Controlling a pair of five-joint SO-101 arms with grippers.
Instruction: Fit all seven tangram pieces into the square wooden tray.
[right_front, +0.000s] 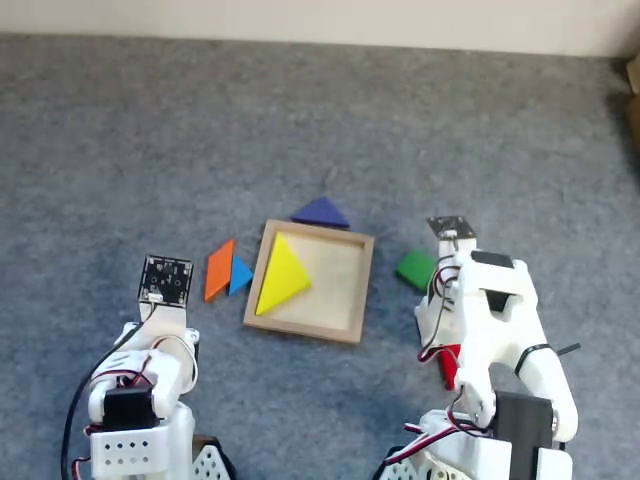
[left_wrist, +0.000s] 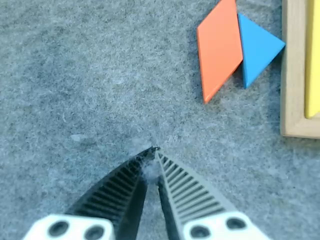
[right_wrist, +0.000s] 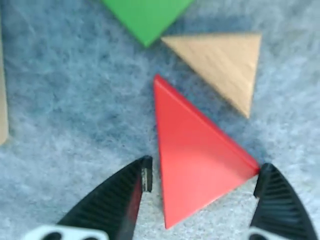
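We see the tray (right_front: 305, 328) lying on the grey surface (right_front: 150, 150), with the yellow triangle (right_front: 280, 275) inside it, towards its left side. The purple triangle (right_front: 321, 212) lies just beyond the tray's far edge. The orange parallelogram (right_front: 219, 269) and the blue triangle (right_front: 240, 274) touch each other just left of the tray. The green square (right_front: 415, 269) sits near the tray's right side. Near the green square we find a bare wood triangle (right_wrist: 220, 60) and the red triangle (right_wrist: 195, 155), close together. The right hand (right_wrist: 204, 175) hangs released over the red triangle, one finger on either side of it. The left hand (left_wrist: 154, 152) is clenched on nothing, low over bare surface, apart from the orange parallelogram.
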